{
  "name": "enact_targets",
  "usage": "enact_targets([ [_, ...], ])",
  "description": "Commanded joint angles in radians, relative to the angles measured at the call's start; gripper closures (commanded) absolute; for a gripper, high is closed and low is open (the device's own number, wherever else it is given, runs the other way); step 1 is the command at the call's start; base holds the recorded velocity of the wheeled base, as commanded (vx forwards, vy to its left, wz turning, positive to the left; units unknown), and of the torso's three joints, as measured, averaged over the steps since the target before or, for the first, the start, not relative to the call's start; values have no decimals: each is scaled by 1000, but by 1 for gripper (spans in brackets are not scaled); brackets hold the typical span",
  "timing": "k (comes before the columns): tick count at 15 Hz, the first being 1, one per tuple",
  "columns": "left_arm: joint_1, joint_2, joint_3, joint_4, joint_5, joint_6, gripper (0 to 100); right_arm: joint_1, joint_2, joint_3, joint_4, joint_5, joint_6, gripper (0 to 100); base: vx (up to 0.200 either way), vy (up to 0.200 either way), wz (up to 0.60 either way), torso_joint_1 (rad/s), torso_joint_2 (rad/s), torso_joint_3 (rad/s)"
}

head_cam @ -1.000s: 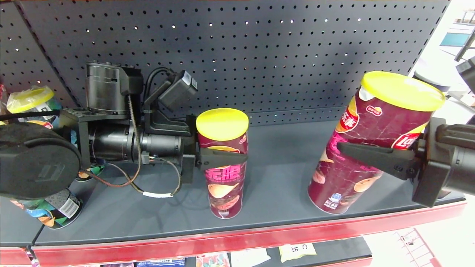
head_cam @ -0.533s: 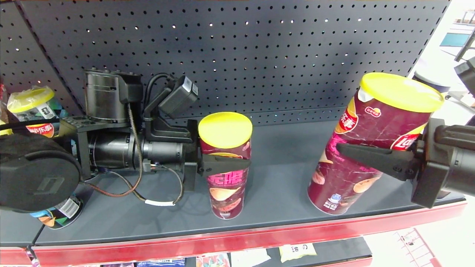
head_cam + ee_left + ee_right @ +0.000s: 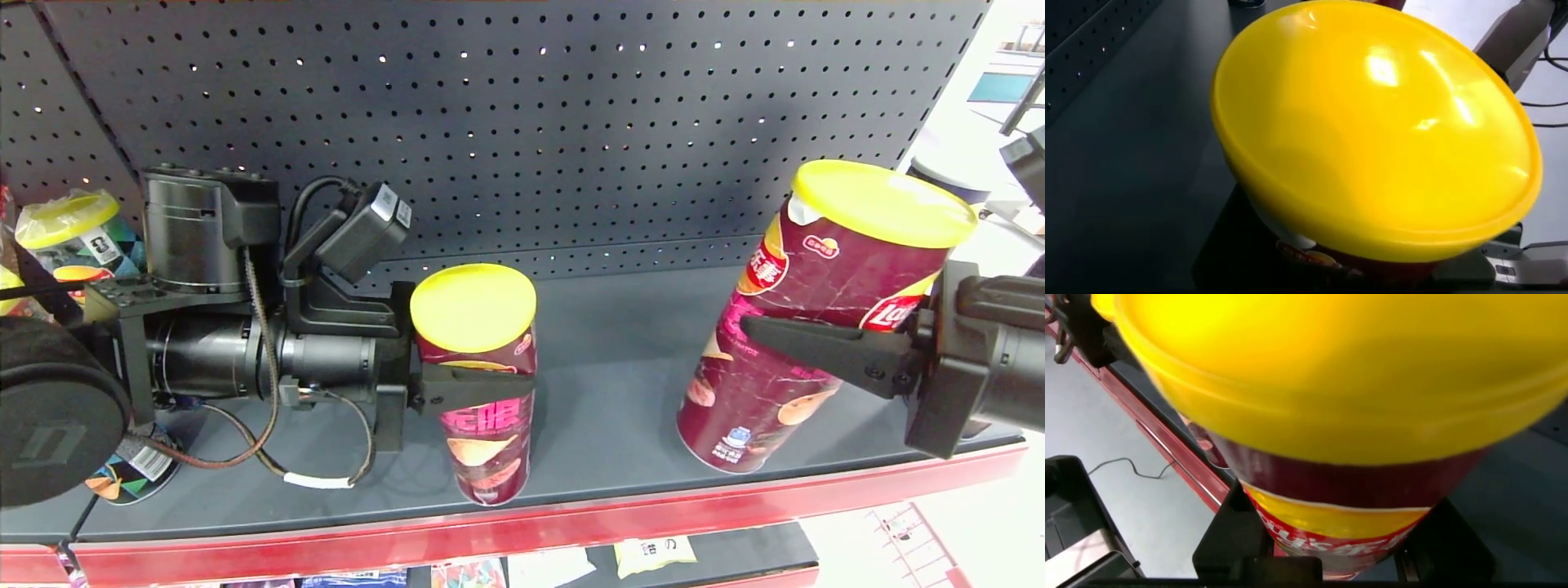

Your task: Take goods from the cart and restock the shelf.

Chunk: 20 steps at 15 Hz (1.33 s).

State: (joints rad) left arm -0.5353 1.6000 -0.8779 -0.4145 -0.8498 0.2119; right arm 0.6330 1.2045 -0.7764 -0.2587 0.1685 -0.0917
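Inside left pincer [image 3: 490, 374], upright chip can [image 3: 486, 441].

Left gripper [image 3: 478, 374], wrist level and pointing right, clamps the small can [image 3: 483, 445]; right gripper [image 3: 804, 318], pointing left, clamps the big can [image 3: 816, 261].

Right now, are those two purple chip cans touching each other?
Apart. The head view shows a wide stretch of bare shelf between the left can and the right can.
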Motion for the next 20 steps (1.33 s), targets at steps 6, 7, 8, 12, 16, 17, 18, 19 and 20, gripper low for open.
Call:
enact_targets([
  [6,0,-18,11,2,1,0,100,1,3,-1,-1,0,0,100,0,0,0,0,0,0],
  [7,1,-18,19,2,1,0,0,1,6,-3,-1,0,0,100,0,0,0,0,0,0],
  [8,1,-18,25,2,1,0,0,1,9,-4,-1,0,0,100,0,0,0,0,0,0],
  [12,1,-22,27,2,8,0,0,2,37,-24,1,2,-2,100,0,0,0,0,0,0],
  [16,5,-87,106,3,25,-17,0,4,152,-129,-1,3,-2,100,0,0,0,0,0,0],
  [17,6,-97,122,3,25,-19,0,5,167,-139,-1,3,-3,100,0,0,0,0,0,0],
  [18,26,-129,165,3,31,-28,0,10,219,-172,-4,5,-6,100,0,0,0,0,0,0],
  [19,37,-147,185,3,32,-28,0,11,254,-198,-4,5,-6,100,0,0,0,0,0,0],
  [20,51,-166,208,2,32,-28,0,10,290,-225,-4,5,-6,100,0,0,0,0,0,0],
])
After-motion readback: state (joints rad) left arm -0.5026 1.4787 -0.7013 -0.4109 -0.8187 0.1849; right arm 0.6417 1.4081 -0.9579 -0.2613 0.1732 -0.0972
